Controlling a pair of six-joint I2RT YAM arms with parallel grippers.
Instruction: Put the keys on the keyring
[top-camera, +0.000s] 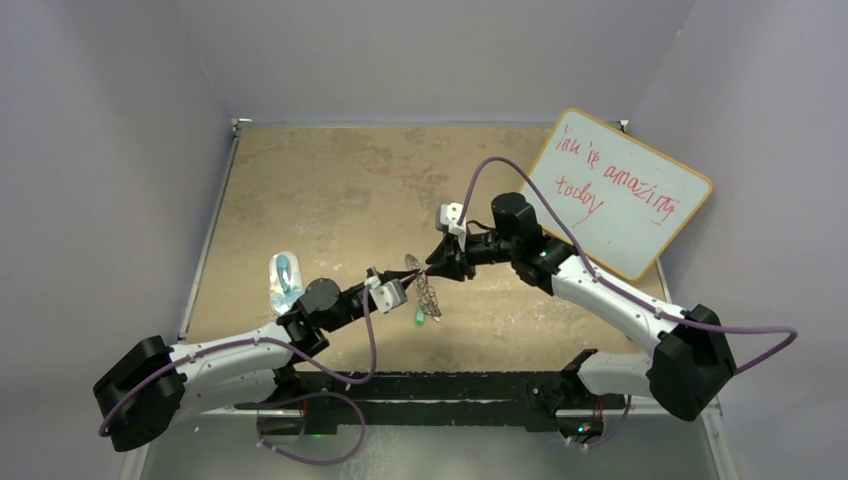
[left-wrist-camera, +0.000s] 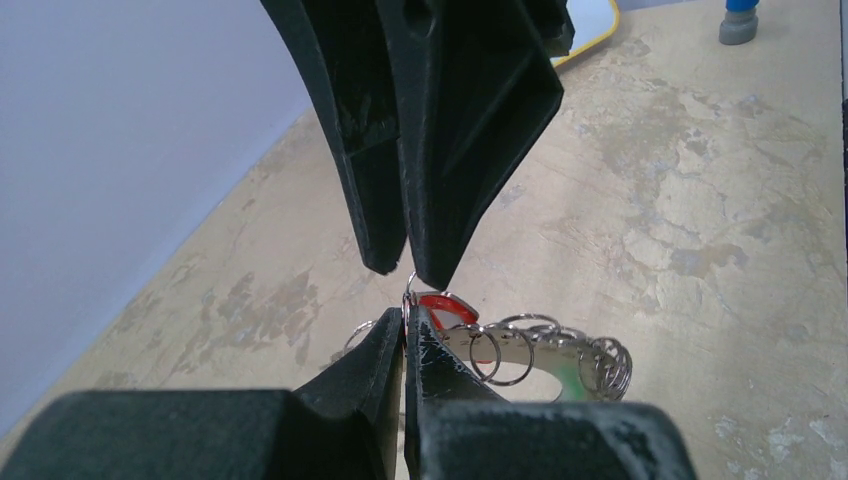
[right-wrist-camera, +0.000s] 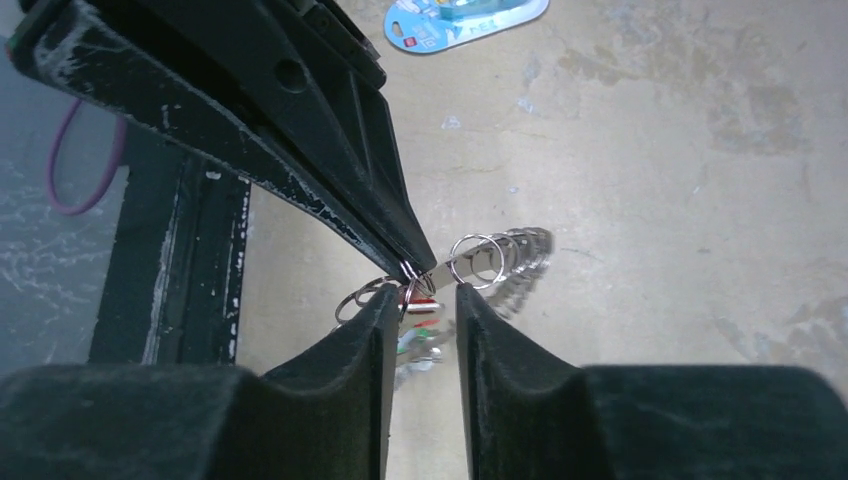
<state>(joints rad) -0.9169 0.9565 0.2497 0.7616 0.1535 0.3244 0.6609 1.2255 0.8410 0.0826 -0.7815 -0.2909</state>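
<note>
The keyring (top-camera: 428, 290) hangs above the table's middle, a flat silvery ring fringed with small loops (left-wrist-camera: 540, 345) (right-wrist-camera: 492, 258). My left gripper (top-camera: 403, 287) (left-wrist-camera: 405, 318) is shut on its rim, where a small loop sticks out. The red-headed key (left-wrist-camera: 447, 304) (right-wrist-camera: 421, 300) hangs right behind that grip. The green-headed key (top-camera: 420, 318) (right-wrist-camera: 420, 335) dangles lower and looks blurred. My right gripper (top-camera: 433, 264) (right-wrist-camera: 422, 293) meets the left one tip to tip. Its jaws stand a little apart on either side of that small loop, and the keys show in the gap.
A whiteboard (top-camera: 620, 195) with red writing leans at the back right. A clear bluish plastic packet (top-camera: 285, 280) (right-wrist-camera: 465, 15) lies on the table behind the left arm. A black frame rail (top-camera: 450, 385) (right-wrist-camera: 170, 260) runs along the near edge.
</note>
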